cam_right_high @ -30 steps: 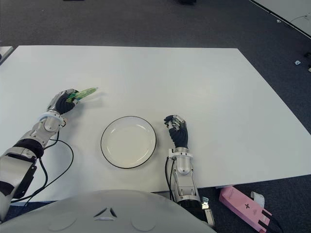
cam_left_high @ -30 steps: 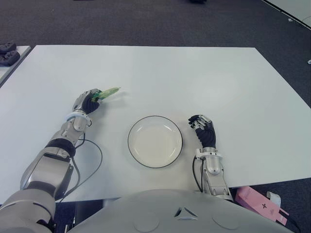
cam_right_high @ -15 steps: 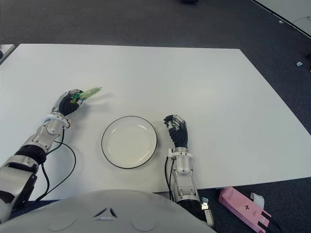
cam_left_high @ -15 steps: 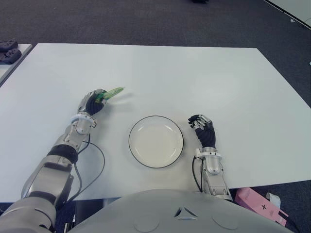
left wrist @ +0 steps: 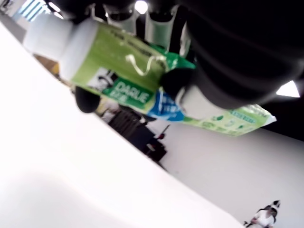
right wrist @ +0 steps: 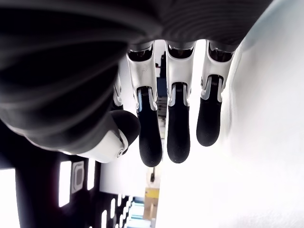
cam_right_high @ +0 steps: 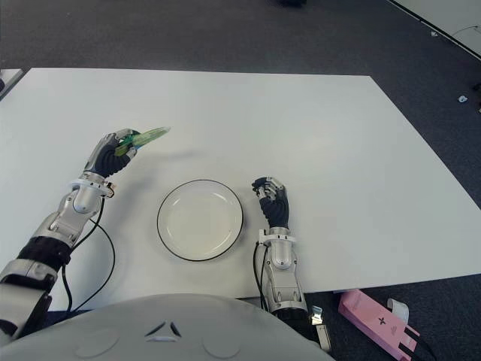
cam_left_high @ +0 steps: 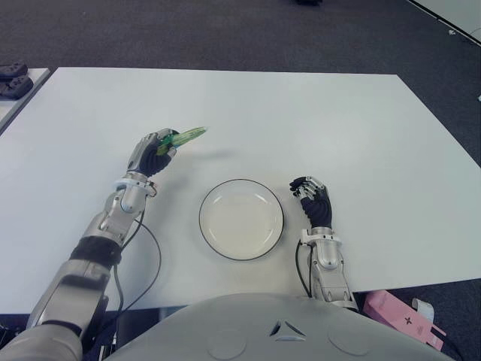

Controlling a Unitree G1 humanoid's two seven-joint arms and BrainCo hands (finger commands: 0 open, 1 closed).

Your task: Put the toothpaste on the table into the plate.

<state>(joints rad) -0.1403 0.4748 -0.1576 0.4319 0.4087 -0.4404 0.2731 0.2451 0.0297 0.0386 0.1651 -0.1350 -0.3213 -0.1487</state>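
Note:
A green toothpaste tube (cam_left_high: pixel 183 136) with a white cap (left wrist: pixel 45 31) is held above the white table (cam_left_high: pixel 316 120), and my left hand (cam_left_high: pixel 155 150) is shut on it. Its flat end points toward the table's right. The wrist view shows my fingers wrapped around the tube (left wrist: pixel 137 80). The white plate (cam_left_high: pixel 241 219) with a dark rim lies near the front edge, to the right of and nearer than that hand. It holds nothing. My right hand (cam_left_high: pixel 313 198) shows just right of the plate, fingers loosely curled (right wrist: pixel 178 128) with nothing in them.
A pink box (cam_left_high: pixel 402 317) lies on the dark floor at the front right. A black cable (cam_left_high: pixel 150 259) loops on the table beside my left forearm. Dark objects (cam_left_high: pixel 13 81) sit on another surface at the far left.
My left hand has lifted the toothpaste and carried it to the right, toward the plate. The right hand has not moved.

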